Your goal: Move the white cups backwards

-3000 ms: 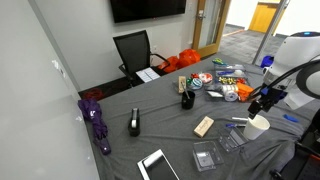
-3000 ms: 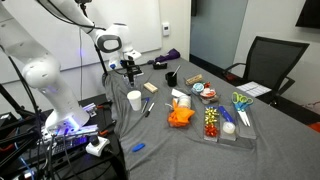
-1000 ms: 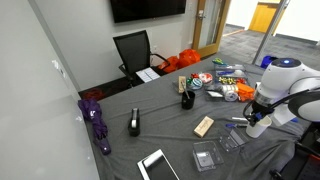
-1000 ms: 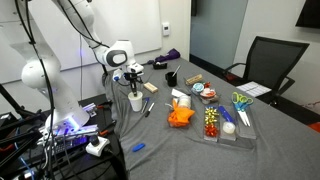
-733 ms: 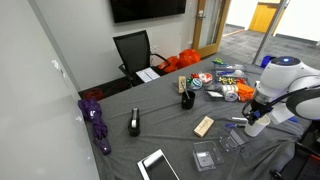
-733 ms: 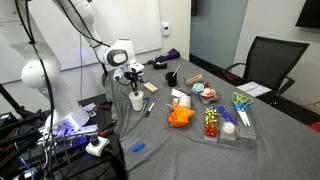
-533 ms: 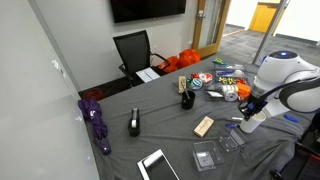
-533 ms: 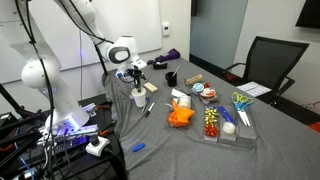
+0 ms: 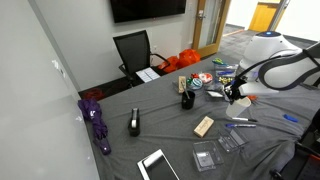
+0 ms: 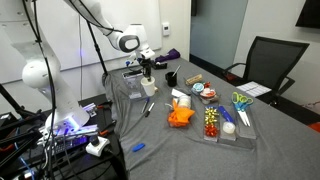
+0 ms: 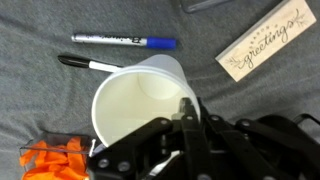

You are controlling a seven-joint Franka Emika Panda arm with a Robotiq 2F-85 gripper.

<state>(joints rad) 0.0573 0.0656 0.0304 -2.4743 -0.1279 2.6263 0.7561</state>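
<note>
The gripper is clamped on the wall of the white paper cup, 1 finger inside the rim. The cup hangs upright, apparently raised over the grey-clothed table to clear the blue-capped silver marker and the black pen.

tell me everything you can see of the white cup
The cup is plain white and smooth, perhaps paper or plastic, with a thin round rim and a tapering wall. Its inside looks empty. The gripper pinches its rim, with one of the fingers at the mouth. The wrist view looks down into its open mouth, and it hides part of a black pen lying on the grey cloth. Its base is off the cloth.
</note>
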